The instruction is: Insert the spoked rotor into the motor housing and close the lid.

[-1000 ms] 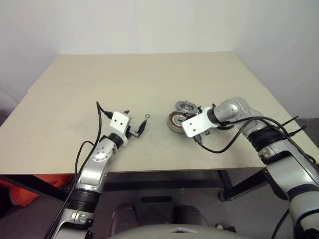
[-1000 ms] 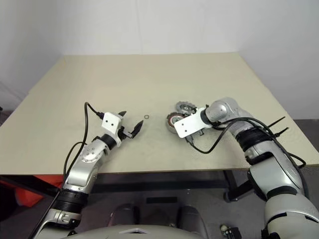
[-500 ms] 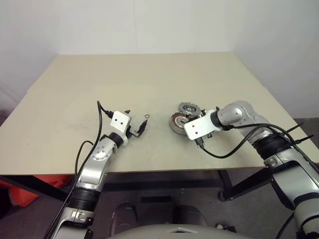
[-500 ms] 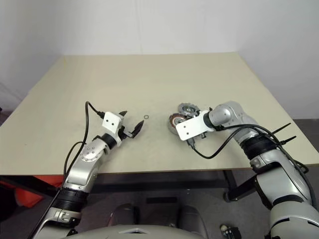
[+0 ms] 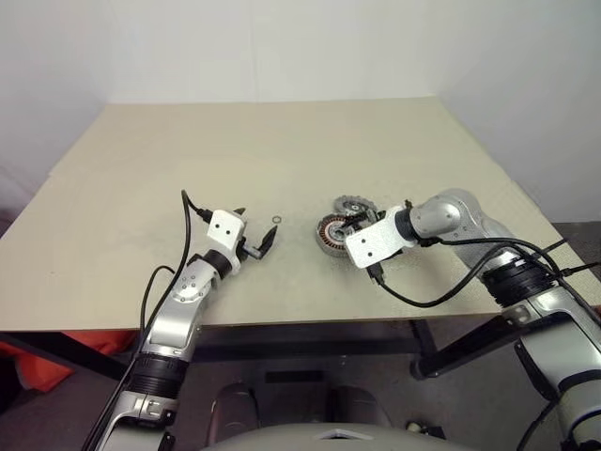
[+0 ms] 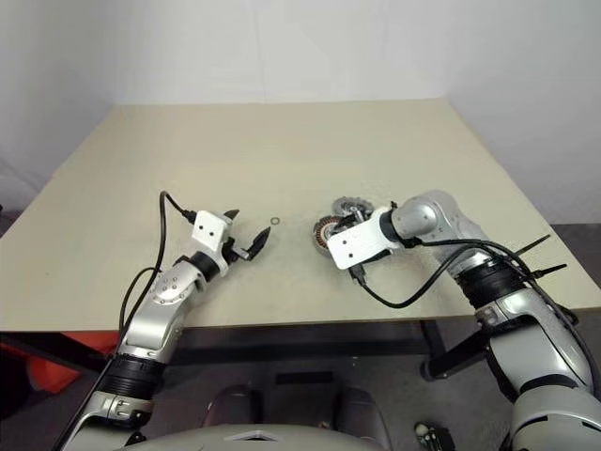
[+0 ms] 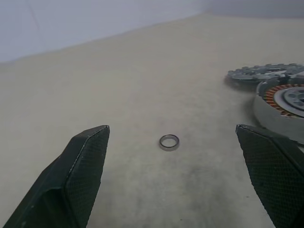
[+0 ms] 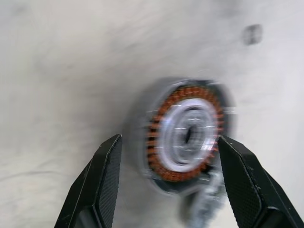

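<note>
A bare test lab: one plain beige table (image 5: 282, 150) against blank white walls (image 5: 282, 47).

Both arms are silver-grey metal with rounded joint housings and black ribbed collars near the elbows. Each wrist carries a white, boxy bracket dotted with small dark screw holes. Black cables loop loosely alongside each forearm. The left gripper (image 5: 254, 242) and right gripper (image 8: 166, 161) have black, wedge-shaped fingers (image 7: 80, 171) with finely textured pads.

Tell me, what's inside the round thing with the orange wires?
Inside the motor housing, ringed by copper windings, sits a shiny silver hub with a dark centre hole. What lies underneath is hidden.
</note>
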Robot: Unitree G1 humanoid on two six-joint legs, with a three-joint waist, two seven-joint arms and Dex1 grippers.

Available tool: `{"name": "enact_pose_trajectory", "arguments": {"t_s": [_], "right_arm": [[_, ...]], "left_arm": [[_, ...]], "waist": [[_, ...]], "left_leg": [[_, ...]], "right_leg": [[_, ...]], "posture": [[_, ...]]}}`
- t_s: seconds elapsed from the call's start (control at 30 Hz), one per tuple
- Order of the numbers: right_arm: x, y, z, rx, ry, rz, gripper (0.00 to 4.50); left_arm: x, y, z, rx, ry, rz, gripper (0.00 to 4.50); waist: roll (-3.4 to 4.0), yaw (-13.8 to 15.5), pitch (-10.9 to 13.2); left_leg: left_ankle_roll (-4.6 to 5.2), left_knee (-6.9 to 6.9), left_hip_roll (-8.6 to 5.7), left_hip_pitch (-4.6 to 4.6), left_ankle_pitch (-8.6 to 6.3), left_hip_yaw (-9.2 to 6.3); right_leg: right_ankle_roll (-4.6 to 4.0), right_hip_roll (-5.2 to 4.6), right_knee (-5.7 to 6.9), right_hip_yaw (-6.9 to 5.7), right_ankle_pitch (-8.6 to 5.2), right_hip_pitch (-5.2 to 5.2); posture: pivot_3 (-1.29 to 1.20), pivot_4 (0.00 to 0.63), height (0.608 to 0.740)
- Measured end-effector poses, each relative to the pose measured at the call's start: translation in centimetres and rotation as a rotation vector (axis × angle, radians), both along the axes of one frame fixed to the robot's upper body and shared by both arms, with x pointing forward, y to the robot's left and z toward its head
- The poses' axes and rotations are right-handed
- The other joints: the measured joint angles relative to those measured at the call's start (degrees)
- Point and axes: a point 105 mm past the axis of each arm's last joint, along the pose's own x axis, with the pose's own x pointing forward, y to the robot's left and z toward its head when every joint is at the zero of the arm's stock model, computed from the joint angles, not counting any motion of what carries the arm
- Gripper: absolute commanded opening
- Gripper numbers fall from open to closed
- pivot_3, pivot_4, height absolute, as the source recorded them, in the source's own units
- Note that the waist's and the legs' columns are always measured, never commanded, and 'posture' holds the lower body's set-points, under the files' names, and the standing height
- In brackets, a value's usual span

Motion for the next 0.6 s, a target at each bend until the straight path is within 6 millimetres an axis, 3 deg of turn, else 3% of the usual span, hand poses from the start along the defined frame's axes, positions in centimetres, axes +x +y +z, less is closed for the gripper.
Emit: {"name": "enact_pose_trajectory", "arguments": {"t_s": [0.2, 0.23, 0.3, 0.33, 0.43, 0.6], "right_arm": [[1.3, 1.8, 4.8, 0.409, 0.022, -0.163, 3.58], [1.9, 2.2, 5.2, 0.518, 0.039, -0.22, 3.58], [4.1, 2.2, 6.4, 0.9, 0.152, -0.442, 3.58], [4.8, 1.7, 6.1, 1.035, 0.23, -0.549, 3.58], [5.7, -0.8, 4.0, 1.174, 0.344, -0.777, 3.58], [5.4, -4.7, 1.3, 1.189, 0.369, -0.982, 3.58]], "left_arm": [[0.9, -0.2, 0.5, 0.001, 0.015, -0.067, 4.5], [1.1, -0.1, 0.4, 0.014, 0.014, -0.072, 4.5], [2.0, 0.1, 0.1, 0.051, 0.019, -0.072, 4.5], [2.4, 0.0, 0.2, 0.063, 0.012, -0.078, 4.5], [3.0, 0.1, 0.3, 0.074, -0.004, -0.078, 4.5], [3.2, 0.0, -0.6, 0.066, 0.019, -0.086, 4.5]], "waist": [[0.0, 0.0, 0.0], [-0.01, 0.0, 0.0], [-0.03, -0.2, 0.0], [-0.02, -0.1, 0.0], [-0.02, 0.8, 0.0], [-0.02, 1.5, 0.0]], "left_leg": [[-0.01, 0.0, -0.02, 0.21, 0.03, 0.0], [-0.04, -0.01, -0.02, 0.24, 0.05, 0.0], [-0.15, -0.02, -0.07, 0.27, 0.15, -0.03], [-0.19, -0.02, -0.06, 0.25, 0.19, -0.04], [-0.19, -0.04, -0.06, 0.18, 0.19, -0.07], [-0.28, -0.17, -0.07, 0.17, 0.24, -0.04]], "right_leg": [[0.0, 0.02, 0.1, 0.02, 0.0, 0.11], [0.0, 0.02, 0.11, 0.03, 0.0, 0.12], [-0.01, 0.05, 0.21, 0.06, 0.01, 0.08], [-0.01, 0.03, 0.23, 0.04, 0.01, 0.08], [-0.02, -0.07, 0.17, 0.03, 0.01, 0.12], [-0.02, -0.06, 0.04, 0.0, 0.01, 0.1]], "posture": [[0.0, 0.0, 0.74], [0.0, 0.0, 0.74], [0.0, 0.0, 0.74], [0.0, 0.0, 0.74], [0.0, 0.0, 0.74], [0.0, 0.0, 0.74]]}}
